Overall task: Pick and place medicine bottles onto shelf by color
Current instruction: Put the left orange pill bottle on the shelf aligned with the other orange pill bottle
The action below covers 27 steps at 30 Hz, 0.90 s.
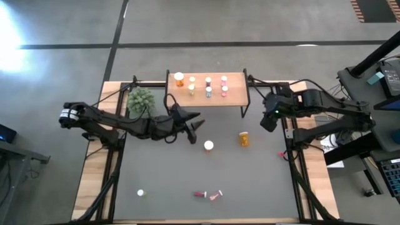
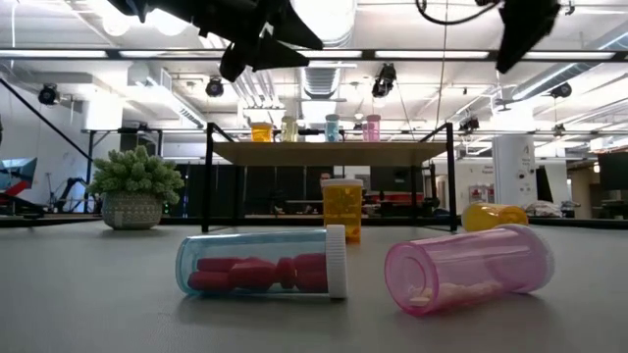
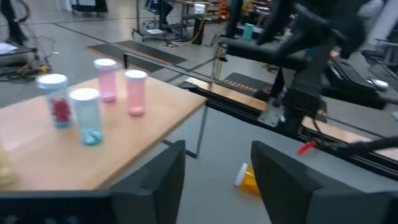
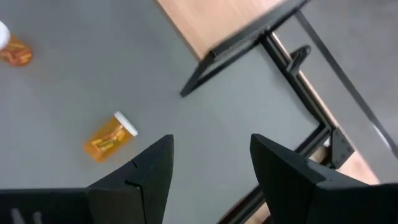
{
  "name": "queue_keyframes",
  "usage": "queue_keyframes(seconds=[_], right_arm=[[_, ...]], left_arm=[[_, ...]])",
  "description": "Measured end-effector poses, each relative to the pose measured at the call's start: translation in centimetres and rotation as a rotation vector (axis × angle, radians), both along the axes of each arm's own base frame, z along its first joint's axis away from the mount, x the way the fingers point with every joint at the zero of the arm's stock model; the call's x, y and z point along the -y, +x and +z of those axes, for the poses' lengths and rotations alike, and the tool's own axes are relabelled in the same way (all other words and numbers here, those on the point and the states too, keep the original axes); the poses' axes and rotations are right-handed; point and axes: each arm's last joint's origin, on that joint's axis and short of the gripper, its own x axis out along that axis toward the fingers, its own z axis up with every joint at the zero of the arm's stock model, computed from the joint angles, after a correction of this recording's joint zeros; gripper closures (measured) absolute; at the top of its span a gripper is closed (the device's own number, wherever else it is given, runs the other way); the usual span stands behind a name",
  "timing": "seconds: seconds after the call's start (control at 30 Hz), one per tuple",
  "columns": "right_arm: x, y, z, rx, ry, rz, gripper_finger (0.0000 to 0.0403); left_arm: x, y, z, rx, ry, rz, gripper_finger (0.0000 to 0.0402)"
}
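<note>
Two bottles lie on their sides nearest the low camera: a clear one [image 2: 263,263] with red pills, a pink one [image 2: 469,268] beside it. Seven bottles stand on the shelf [image 1: 235,94]. Left gripper [image 1: 195,123] hangs partly open and empty just before it; right gripper [image 1: 269,120], also open, waits by the shelf's right end.

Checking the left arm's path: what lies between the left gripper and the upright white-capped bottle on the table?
Nothing. In the high view the grey tabletop between the left gripper, fingers open, and the upright bottle is bare; the lying orange bottle sits off to the side.
</note>
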Motion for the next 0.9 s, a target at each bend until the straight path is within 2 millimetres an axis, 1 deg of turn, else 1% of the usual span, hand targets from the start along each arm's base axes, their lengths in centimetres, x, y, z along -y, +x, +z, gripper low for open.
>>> queue_keyframes(seconds=[0.07,0.2,0.33,0.47,0.53,0.63,0.8,0.9], right_arm=[[-0.1,-0.9,-0.7,0.019,0.000,-0.003,0.0200],[-0.2,-2.2,-2.0,0.129,-0.019,0.018,0.0200],[-0.2,-2.8,-3.6,0.250,-0.064,0.077,0.0200],[-0.3,-3.5,-5.2,0.370,-0.109,0.117,0.0200],[-0.3,-3.8,-6.0,0.423,-0.124,0.126,0.0200],[-0.3,-3.9,-7.6,0.465,-0.135,0.131,0.0200],[-0.3,-4.0,-10.5,0.458,-0.126,0.124,0.0200],[-0.3,-3.7,-11.8,0.453,-0.119,0.128,0.0200]], left_arm=[[0.4,0.1,-0.2,-0.005,-0.002,-0.014,0.0213],[1.1,0.2,-0.4,-0.013,-0.002,-0.035,0.0191],[1.5,0.2,-0.4,0.002,-0.037,-0.055,0.0187],[2.0,0.3,-0.5,0.013,-0.089,-0.138,0.0186],[2.2,0.5,-0.9,0.001,-0.090,-0.154,0.0186],[2.7,1.0,-2.1,-0.042,-0.087,-0.166,0.0186],[3.5,2.4,-4.6,-0.116,-0.082,-0.184,0.0186],[3.8,3.0,-5.5,-0.132,-0.079,-0.188,0.0186]])
